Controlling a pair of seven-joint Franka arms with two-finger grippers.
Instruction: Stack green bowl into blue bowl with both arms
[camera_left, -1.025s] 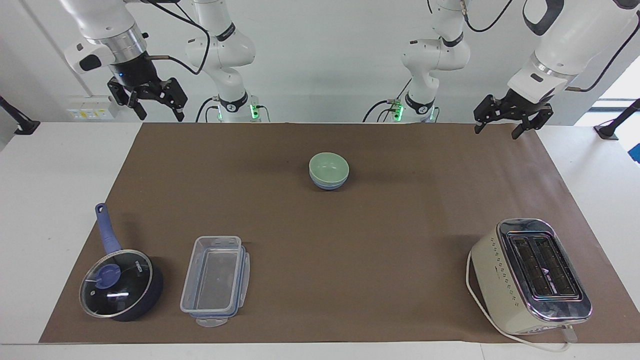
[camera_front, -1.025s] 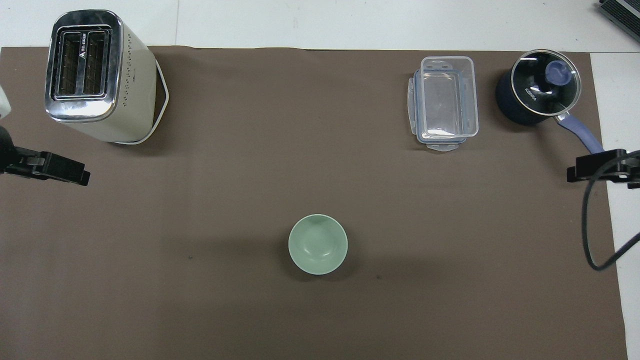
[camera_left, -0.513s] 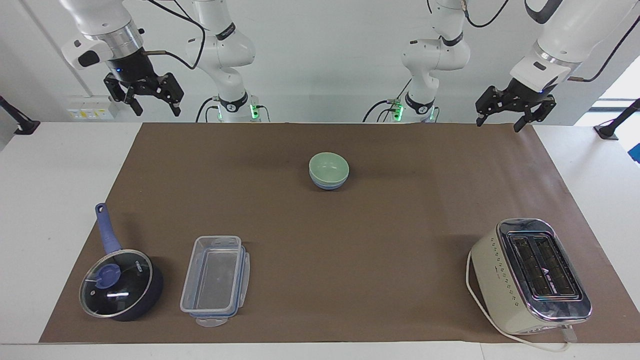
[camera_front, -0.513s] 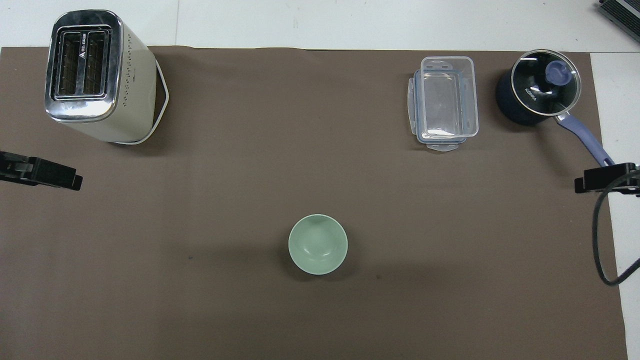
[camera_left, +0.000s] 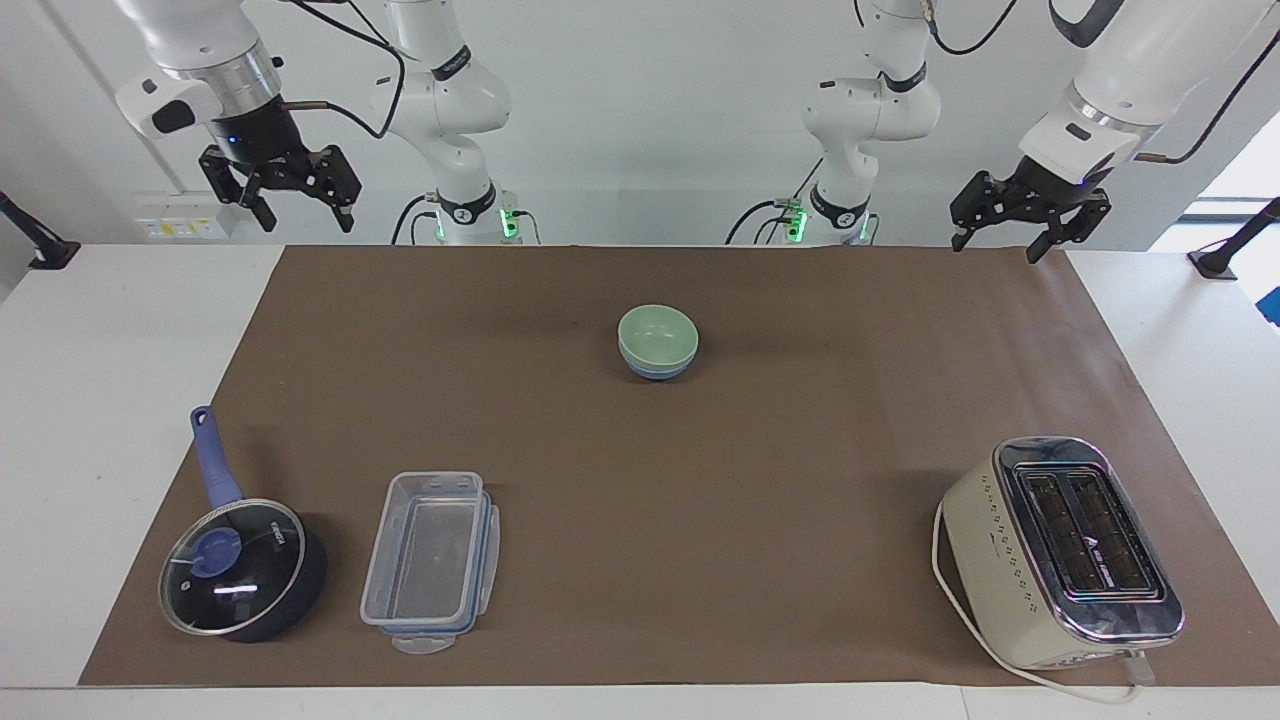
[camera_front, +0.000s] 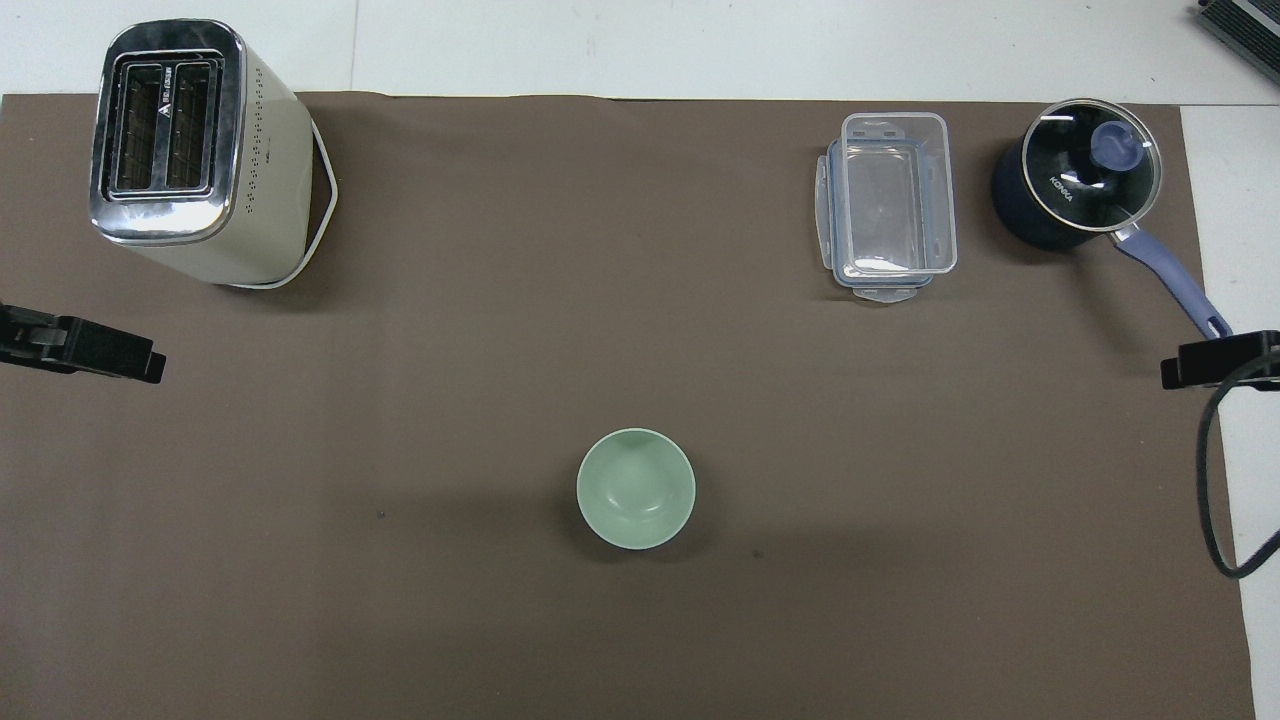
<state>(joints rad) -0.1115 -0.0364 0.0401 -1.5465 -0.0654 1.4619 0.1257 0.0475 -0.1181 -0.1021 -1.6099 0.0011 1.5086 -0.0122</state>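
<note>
Green bowl nested in blue bowl, centre frame; left gripper and right gripper, fingers open and empty, have risen to the upper corners: stacking apparently complete.

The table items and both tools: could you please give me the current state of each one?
green bowl: upright, nested in the blue bowl
blue bowl: upright on the mat, holding the green bowl
saucepan: glass lid on
plastic container: open, empty, resting on its lid
toaster: slots empty
left tool: open, empty, raised
right tool: open, empty, raised
</note>
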